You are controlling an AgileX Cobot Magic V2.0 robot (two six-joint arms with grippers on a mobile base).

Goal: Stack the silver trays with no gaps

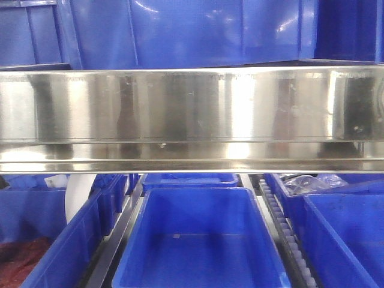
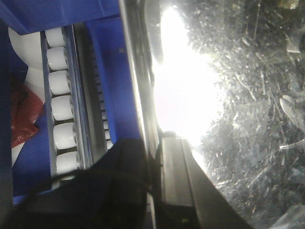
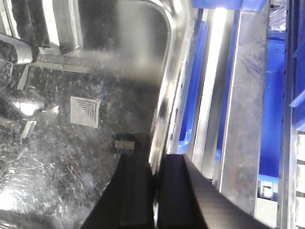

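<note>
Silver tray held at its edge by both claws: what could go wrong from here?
1. The left claw and the right claw each pinch only the thin rim of the tray, so it may slip on the smooth steel.
2. With two separate grips, uneven arm motion could tilt or twist the tray.
3. Strong glare washes out the tray floor in the left wrist view, so alignment may be hard to judge.

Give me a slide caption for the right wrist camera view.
Right gripper, jaws clamped over the rim of a silver tray, blue bins beside it.
</note>
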